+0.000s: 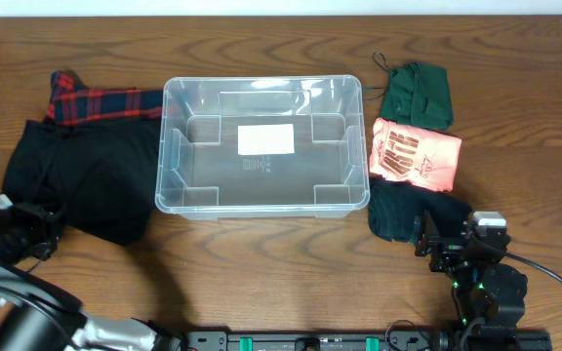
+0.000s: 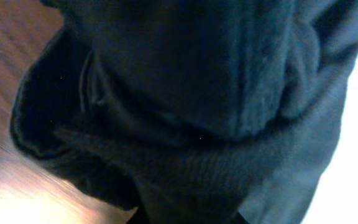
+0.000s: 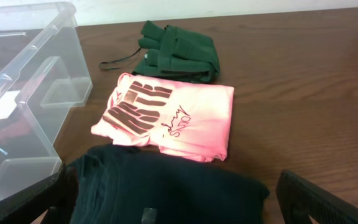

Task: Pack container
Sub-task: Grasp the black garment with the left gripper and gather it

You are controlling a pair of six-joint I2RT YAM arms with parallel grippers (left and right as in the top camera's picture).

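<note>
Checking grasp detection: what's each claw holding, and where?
The left claw is shut on the black garment, at its ribbed edge nearest that arm; the right claw is open, holding nothing.

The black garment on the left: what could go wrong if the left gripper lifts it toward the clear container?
The left gripper is shut on only the near corner of the black garment, so the cloth may unfold, hang low or slip out.
The plaid garment lies against its far edge and could be dragged along.
Trailing cloth may catch the container at its left wall and push it.
</note>
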